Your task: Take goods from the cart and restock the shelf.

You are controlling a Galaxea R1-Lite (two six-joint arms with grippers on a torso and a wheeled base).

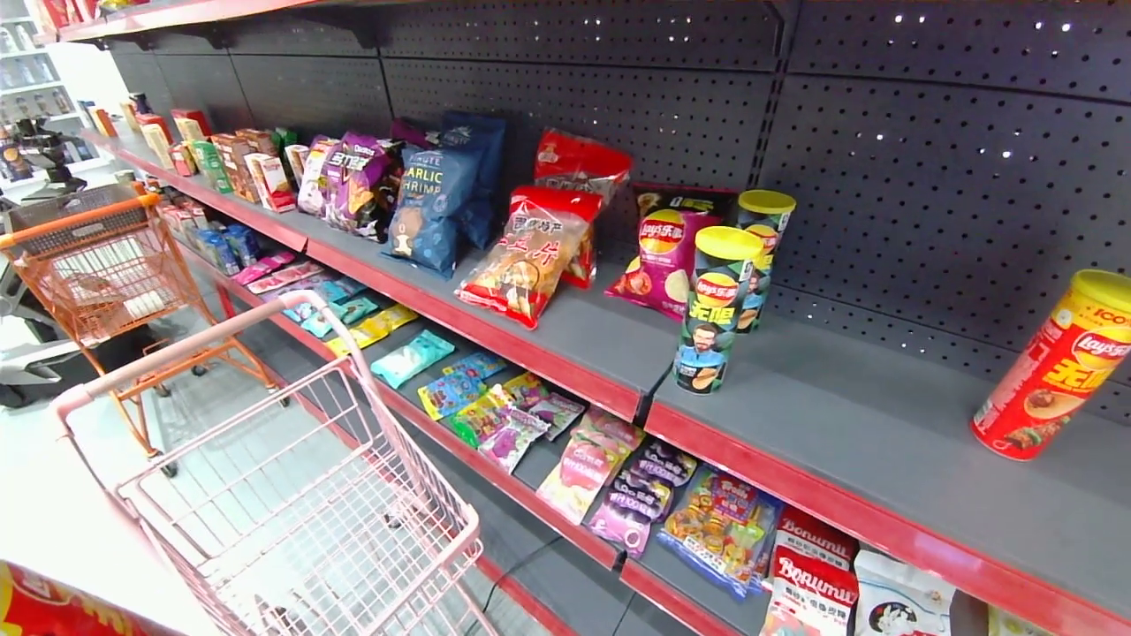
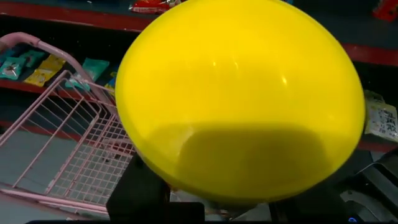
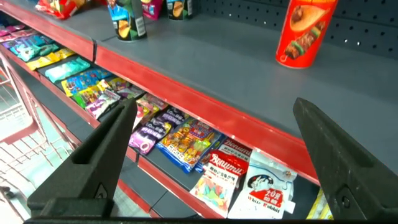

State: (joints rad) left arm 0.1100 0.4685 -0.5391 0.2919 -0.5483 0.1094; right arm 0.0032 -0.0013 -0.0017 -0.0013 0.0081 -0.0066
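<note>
A chip can's round yellow lid sits right in front of the left wrist camera, above the pink cart. The can is held in my left gripper, whose dark body shows under the lid. A red edge of this can shows at the lower left of the head view. My right gripper is open and holds nothing, in front of the grey shelf. On that shelf a red chip can stands at the right. Two dark cans with yellow lids stand at its middle.
The pink cart stands close in front of the shelf, with an orange cart behind it. Snack bags line the shelf to the left. Small packets fill the lower shelf. Bare grey shelf lies between the cans.
</note>
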